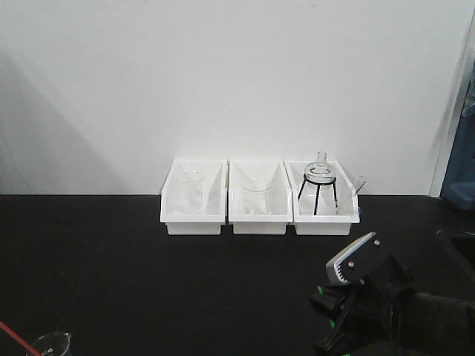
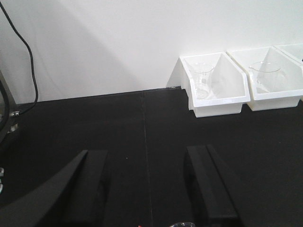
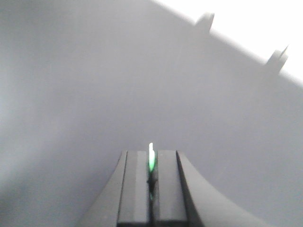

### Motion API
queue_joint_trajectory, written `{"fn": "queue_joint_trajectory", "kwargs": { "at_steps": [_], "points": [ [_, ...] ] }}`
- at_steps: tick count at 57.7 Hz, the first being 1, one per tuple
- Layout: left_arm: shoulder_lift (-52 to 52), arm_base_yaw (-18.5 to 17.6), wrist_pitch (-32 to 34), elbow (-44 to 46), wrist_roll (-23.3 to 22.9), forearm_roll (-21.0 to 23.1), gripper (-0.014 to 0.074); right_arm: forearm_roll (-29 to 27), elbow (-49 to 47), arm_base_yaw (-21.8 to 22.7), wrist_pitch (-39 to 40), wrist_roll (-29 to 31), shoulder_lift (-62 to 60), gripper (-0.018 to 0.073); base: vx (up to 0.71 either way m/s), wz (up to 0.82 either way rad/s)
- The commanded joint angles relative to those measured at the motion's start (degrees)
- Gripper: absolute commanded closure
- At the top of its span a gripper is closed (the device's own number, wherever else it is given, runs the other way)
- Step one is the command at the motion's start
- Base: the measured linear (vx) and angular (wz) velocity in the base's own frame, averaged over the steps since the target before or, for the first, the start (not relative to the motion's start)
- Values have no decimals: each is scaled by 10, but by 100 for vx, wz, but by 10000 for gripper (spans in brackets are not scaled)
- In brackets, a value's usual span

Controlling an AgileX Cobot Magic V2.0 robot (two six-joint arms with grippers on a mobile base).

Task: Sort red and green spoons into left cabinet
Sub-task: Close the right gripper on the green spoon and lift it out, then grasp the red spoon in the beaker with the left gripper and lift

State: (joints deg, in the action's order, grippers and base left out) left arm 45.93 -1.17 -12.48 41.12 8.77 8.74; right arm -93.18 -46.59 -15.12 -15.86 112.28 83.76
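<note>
My right gripper (image 3: 151, 152) is shut on the green spoon (image 3: 151, 160), a thin bright sliver poking out past the pressed-together pads. It faces a plain grey surface, and I cannot tell whether that is the left cabinet. In the front view the right arm (image 1: 371, 293) sits low at the right with green showing at its tip (image 1: 319, 291). The red spoon (image 1: 10, 331) shows as a thin handle at the bottom left, leaning by a small glass beaker (image 1: 49, 345). My left gripper (image 2: 146, 152) hangs open over the black table with nothing between its fingers.
Three white bins (image 1: 194, 219) stand in a row against the white wall. Two hold glass beakers (image 1: 257, 197); the right one holds a black tripod with a flask (image 1: 320, 178). A black cable (image 2: 29, 56) hangs at the far left.
</note>
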Motion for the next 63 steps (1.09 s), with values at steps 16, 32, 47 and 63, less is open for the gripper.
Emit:
{"fn": "queue_joint_trajectory", "kwargs": {
  "at_steps": [16,32,47,63],
  "points": [
    [53,-5,-49,20,-127,4,115,-21,-50,-1,-11,3,-109,564,0,0],
    [180,-5,52,20,-251,5,115,-21,-50,-1,-11,3,-120,564,0,0],
    [277,-5,101,20,-329,4,115,-20,-50,-1,-11,3,-120,564,0,0],
    [339,-5,117,20,-329,0,114,-20,-50,-1,-10,3,-120,564,0,0]
  ]
}}
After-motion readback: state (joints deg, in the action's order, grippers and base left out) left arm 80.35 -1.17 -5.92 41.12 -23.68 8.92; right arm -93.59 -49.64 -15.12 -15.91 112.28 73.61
